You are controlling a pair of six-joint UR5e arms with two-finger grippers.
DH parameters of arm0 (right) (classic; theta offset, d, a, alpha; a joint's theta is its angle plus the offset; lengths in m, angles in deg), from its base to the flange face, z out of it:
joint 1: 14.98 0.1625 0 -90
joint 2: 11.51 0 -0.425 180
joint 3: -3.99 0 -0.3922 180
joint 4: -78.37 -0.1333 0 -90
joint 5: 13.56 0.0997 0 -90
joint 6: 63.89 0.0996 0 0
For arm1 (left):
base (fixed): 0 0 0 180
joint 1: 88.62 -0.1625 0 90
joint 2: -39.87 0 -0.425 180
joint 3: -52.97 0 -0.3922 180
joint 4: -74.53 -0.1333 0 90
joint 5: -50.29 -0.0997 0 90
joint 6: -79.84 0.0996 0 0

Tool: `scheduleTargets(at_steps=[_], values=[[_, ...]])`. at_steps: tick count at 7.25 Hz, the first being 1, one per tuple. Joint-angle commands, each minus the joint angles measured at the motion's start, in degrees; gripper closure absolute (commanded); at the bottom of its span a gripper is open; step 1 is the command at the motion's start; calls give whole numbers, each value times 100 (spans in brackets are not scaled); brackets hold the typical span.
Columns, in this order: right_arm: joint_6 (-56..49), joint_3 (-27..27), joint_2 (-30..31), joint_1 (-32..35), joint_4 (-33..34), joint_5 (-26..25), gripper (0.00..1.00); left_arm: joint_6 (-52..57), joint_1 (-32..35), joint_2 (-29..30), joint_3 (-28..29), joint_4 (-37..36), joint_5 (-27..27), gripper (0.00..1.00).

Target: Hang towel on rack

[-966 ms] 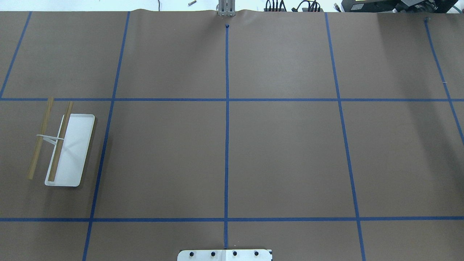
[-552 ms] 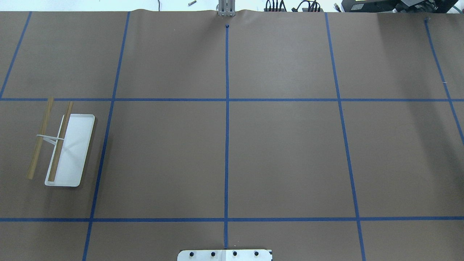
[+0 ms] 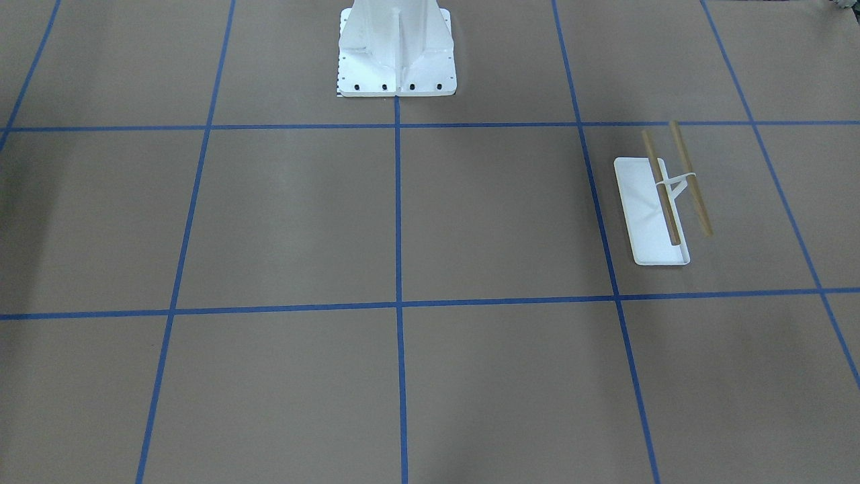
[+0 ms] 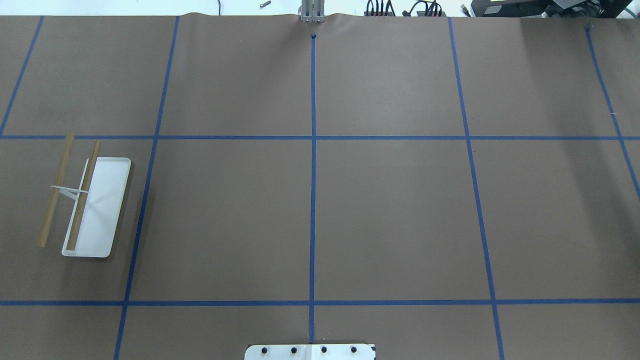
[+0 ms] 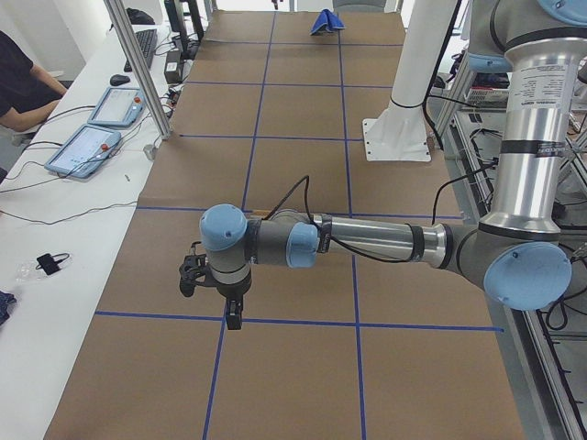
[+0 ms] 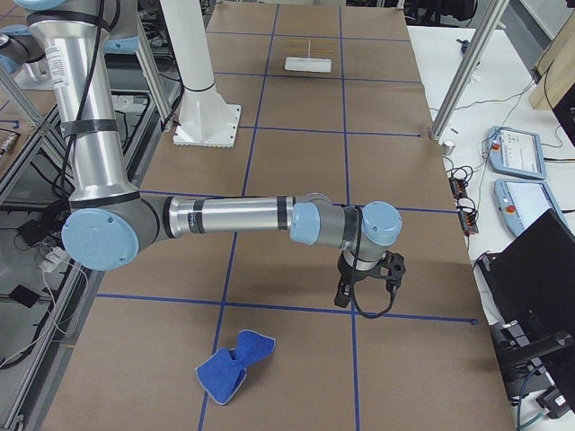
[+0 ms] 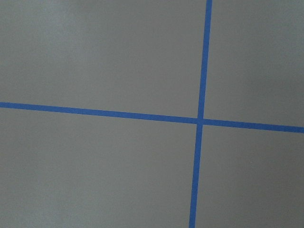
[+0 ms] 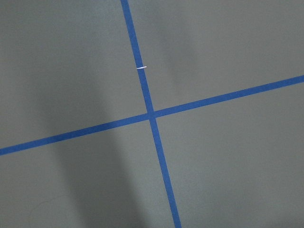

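The rack (image 4: 107, 200) stands at the table's left side, a white tray base with two tan rods (image 4: 55, 190) above it; it also shows in the front view (image 3: 641, 202) and far off in the right-side view (image 6: 310, 63). The blue towel (image 6: 235, 364) lies crumpled on the table at the right end, and shows small in the left-side view (image 5: 326, 20). My right gripper (image 6: 341, 294) hangs over the table near the towel, apart from it. My left gripper (image 5: 234, 316) hangs at the left end. I cannot tell whether either is open or shut.
The white bolted pedestal (image 3: 396, 47) stands at the robot's side of the table (image 4: 310, 351). Blue tape lines grid the brown paper cover. Tablets (image 5: 92, 147) and cables lie on the side bench, and a person (image 5: 18, 82) sits there.
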Motion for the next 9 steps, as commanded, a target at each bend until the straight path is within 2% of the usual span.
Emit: scheduleTargets(at_steps=[1, 6, 8, 9], values=[[-1, -7, 9, 2, 0, -7, 0, 0, 0, 9, 2, 3, 0, 2], [16, 71, -52, 28, 61, 54, 0, 9, -17, -9, -77, 292, -18, 2], [-36, 169, -43, 28, 0, -15, 0, -70, -114, -87, -16, 897, 0, 2], [-37, 160, -165, 2, 0, -16, 0, -96, -114, -88, 2, 908, -9, 2]])
